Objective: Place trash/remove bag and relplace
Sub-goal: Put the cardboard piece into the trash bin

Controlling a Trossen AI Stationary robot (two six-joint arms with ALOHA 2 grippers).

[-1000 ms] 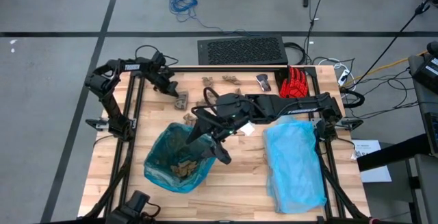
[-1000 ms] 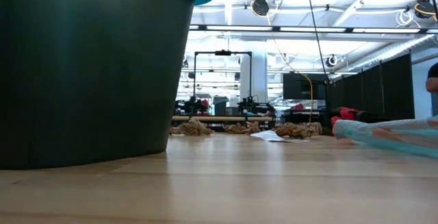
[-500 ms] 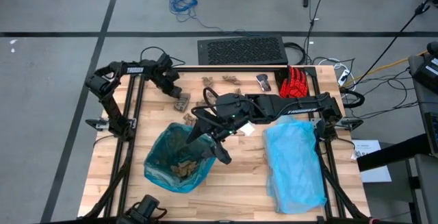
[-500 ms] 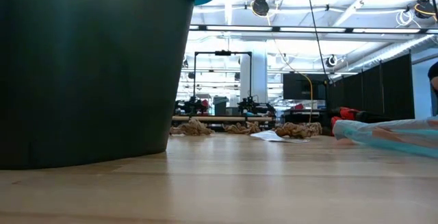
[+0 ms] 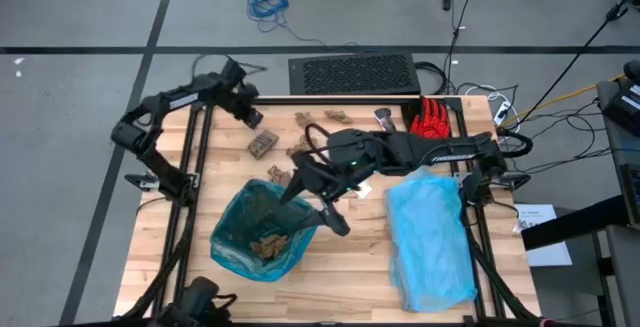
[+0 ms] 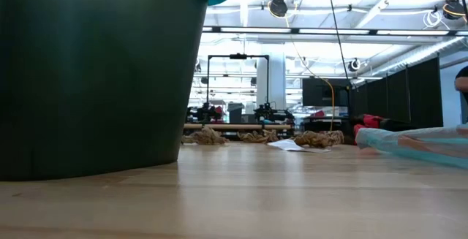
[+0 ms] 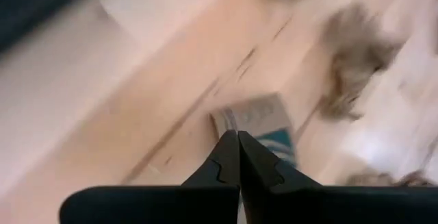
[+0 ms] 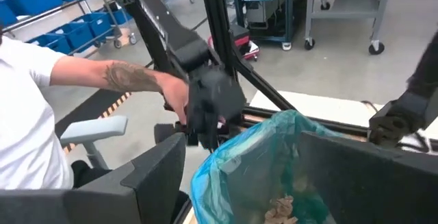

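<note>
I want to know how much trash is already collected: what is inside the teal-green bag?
Inside the bag lie several brown paper scraps, clustered near the bottom. The right gripper and the bag's folds cover part of the inside, so more cannot be ruled out.

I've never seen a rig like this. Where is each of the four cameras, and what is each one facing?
High view: above, looking straight down on the wooden table; both arms show.
Low view: at tabletop height, facing the room; no arm shows.
Left wrist view: on the left arm, over blurred wood; left gripper jaws shut, empty.
Right wrist view: on the right arm, facing a person; right gripper jaws open.
Shared: high and right wrist views both show the see-through teal-green plastic bag.
</note>
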